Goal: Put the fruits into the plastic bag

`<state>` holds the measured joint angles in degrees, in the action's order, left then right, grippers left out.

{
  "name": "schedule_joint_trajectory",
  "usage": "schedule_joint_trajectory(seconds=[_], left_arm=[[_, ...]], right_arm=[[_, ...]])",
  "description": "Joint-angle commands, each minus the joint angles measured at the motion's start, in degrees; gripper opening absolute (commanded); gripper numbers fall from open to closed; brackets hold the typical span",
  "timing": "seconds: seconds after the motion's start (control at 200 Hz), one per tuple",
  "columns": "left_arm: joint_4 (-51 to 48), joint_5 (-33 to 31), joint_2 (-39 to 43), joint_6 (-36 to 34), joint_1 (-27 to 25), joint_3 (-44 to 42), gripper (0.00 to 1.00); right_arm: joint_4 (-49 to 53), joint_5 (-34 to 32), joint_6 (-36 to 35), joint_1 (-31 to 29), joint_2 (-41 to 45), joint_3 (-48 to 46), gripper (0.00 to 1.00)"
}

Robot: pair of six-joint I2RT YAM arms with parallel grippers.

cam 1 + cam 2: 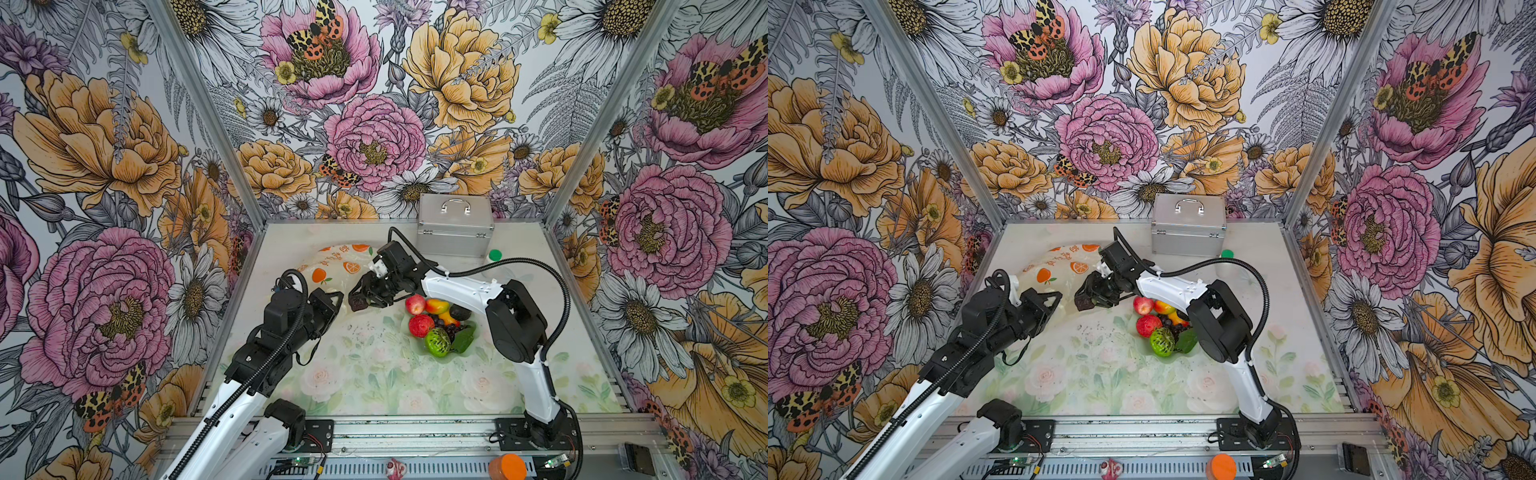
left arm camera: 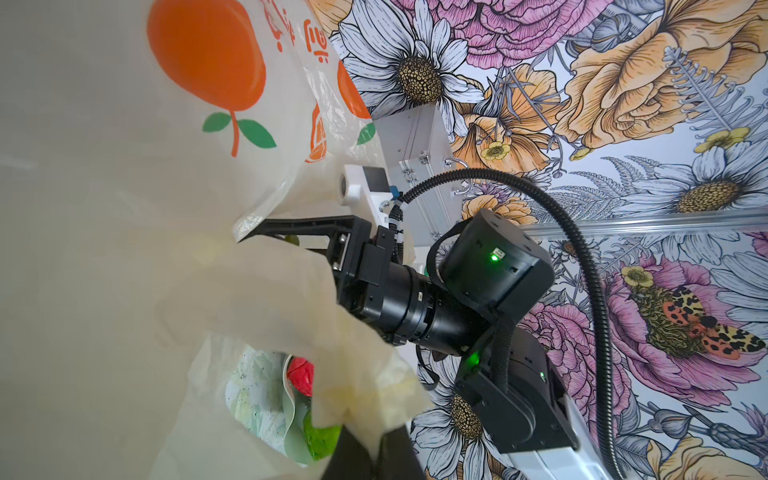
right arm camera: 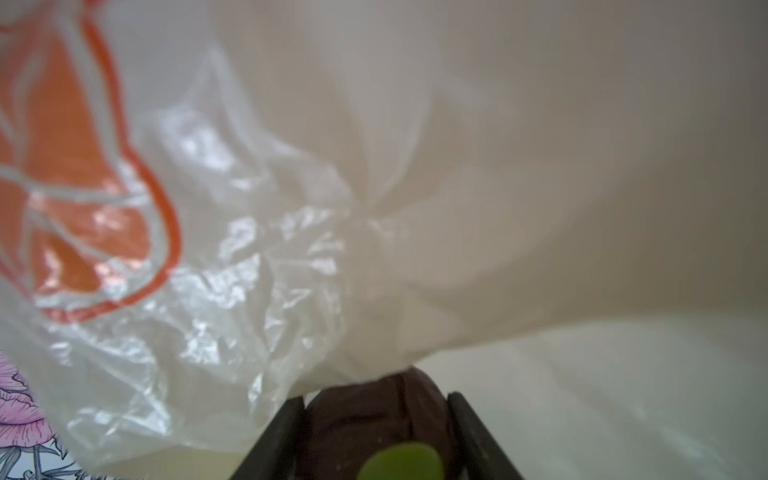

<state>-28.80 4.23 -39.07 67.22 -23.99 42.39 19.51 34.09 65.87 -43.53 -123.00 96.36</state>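
The cream plastic bag [image 1: 332, 266] with orange prints lies at the back left, its mouth lifted toward the middle. My left gripper [image 1: 338, 297] is shut on the bag's rim [image 2: 365, 399], pinching a fold of film. My right gripper [image 1: 359, 301] is shut on a dark maroon fruit [image 3: 374, 415] with a green tip, right at the bag's mouth and touching the film [image 3: 498, 166]. To the right, a pale green dish [image 1: 440, 357] holds the apple [image 1: 414, 304], mango [image 1: 436, 306], strawberry [image 1: 420, 325], kiwi half [image 1: 437, 341], avocado [image 1: 460, 311], grapes [image 1: 451, 330] and leaf [image 1: 463, 338].
A silver metal case [image 1: 455, 226] stands at the back, with a green-capped clear bottle [image 1: 495, 254] beside it. The right arm's elbow [image 1: 515, 328] hangs just right of the dish. On the front rail lie an orange object [image 1: 507, 467] and a small pink one [image 1: 395, 467].
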Motion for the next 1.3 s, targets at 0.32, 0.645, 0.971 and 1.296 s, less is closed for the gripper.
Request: schedule_joint_trajectory(seconds=[0.32, 0.645, 0.971, 1.296], left_arm=[[8.48, 0.29, -1.49, 1.24, -2.78, -3.93, 0.00], [10.51, 3.09, -3.29, 2.12, -2.73, -6.09, 0.00], [9.56, 4.91, -1.24, 2.21, -0.24, -6.92, 0.00], [7.86, 7.13, 1.60, 1.95, 2.87, -8.06, 0.00]], right_arm=[[-23.26, -7.53, 23.73, 0.55, -5.26, -3.92, 0.54], [-27.24, -8.07, 25.55, 1.17, -8.46, -0.49, 0.76], [-28.03, -7.77, 24.60, 1.87, -9.06, 2.57, 0.81], [-16.87, -8.15, 14.12, 2.81, -4.31, 3.54, 0.81]])
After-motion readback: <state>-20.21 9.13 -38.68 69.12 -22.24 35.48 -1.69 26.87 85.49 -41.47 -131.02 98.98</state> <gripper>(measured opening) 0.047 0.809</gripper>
